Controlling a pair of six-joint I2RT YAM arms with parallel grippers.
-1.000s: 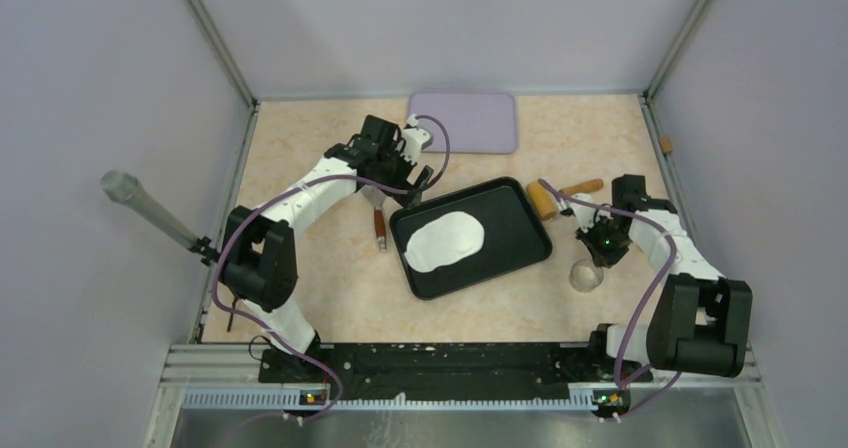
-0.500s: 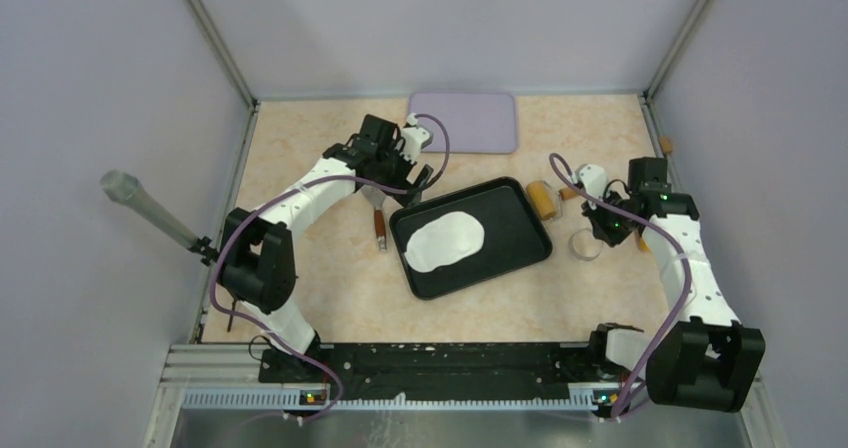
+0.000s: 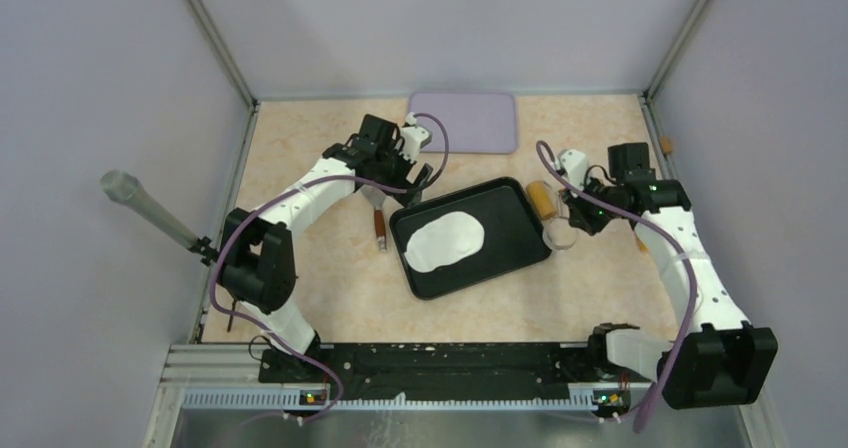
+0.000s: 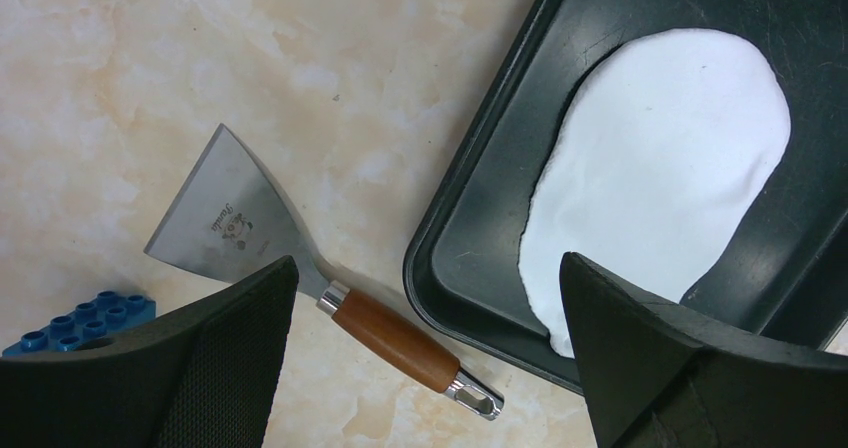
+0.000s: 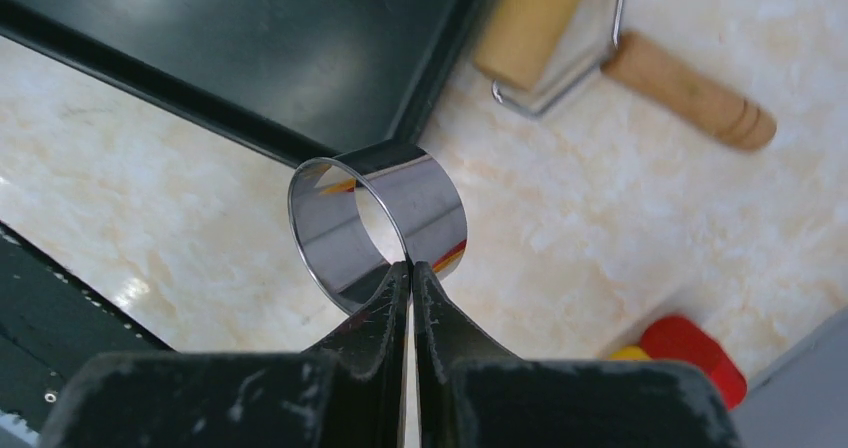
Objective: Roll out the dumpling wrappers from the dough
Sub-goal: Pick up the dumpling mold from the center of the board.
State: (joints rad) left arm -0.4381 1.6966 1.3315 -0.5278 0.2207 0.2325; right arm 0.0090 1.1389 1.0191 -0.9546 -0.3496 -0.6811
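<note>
The dough (image 3: 445, 241), a flattened, oval white sheet, is lying in the left half of a shallow black rectangular tray (image 3: 515, 213) that is sitting askew in the middle of the beige marbled bench (image 3: 320, 288). The left hand (image 4: 428, 261) is hanging released above the tray's left rim, its two black fingers (image 4: 235, 313) standing wide apart and holding nothing; between them its camera is showing the sheet's near end and the tray's corner. Just beside that corner, on the bench, a steel scraper with a triangular blade and a brown wooden handle (image 4: 250, 228) is lying flat, its handle pointing toward the tray without touching it, and a small blue studded toy brick (image 4: 75, 318) is peeking out near the left finger. The right hand (image 5: 410, 268) is clenched on the thin wall of a shiny round metal ring cutter (image 5: 380, 218), gripping it just beside the tray's right edge; the ring is held clear of the bench. Beyond the ring, a wooden roller with a wire frame and a turned wooden handle (image 5: 545, 28) is resting on the bench next to the tray's far right corner. A lilac rectangular mat (image 3: 463, 121) is lying at the far edge of the bench, well apart from the tray.
</note>
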